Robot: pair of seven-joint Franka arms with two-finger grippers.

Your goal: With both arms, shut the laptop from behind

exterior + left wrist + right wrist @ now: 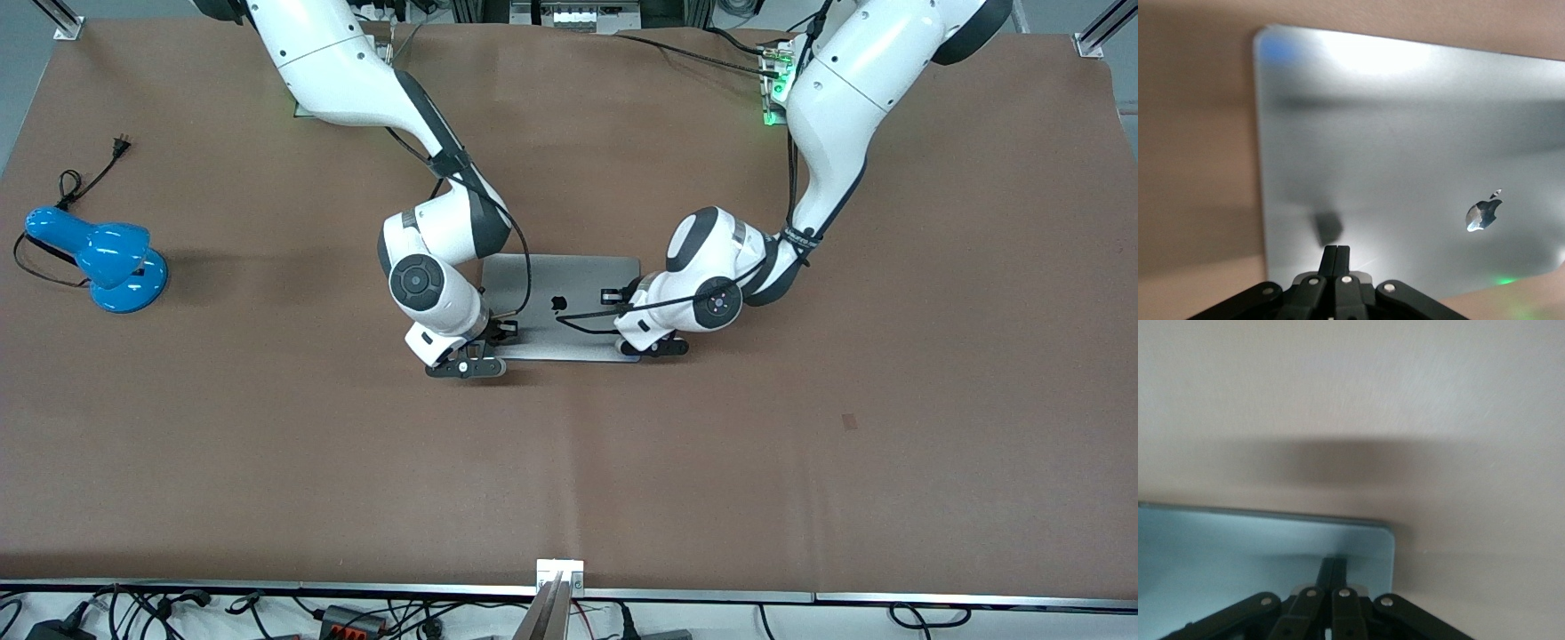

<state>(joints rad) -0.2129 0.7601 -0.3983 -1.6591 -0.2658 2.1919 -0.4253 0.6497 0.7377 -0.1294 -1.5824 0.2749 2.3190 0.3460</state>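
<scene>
The silver-grey laptop (560, 307) lies in the middle of the table with its lid down flat and the black apple logo (559, 303) facing up. Keyboard and screen are hidden. My right gripper (500, 330) is shut and empty, its tips on the lid by the corner toward the right arm's end, nearer the front camera (1333, 570). My left gripper (613, 296) is shut and empty, its tips on the lid toward the left arm's end (1337, 257). The lid (1405, 147) and its logo (1483, 215) fill the left wrist view; the lid's corner (1365, 540) shows in the right wrist view.
A blue desk lamp (98, 253) with a black cord and plug (122, 142) lies toward the right arm's end of the table. A green-lit box (772, 84) sits by the left arm's base. Brown tabletop (569, 480) surrounds the laptop.
</scene>
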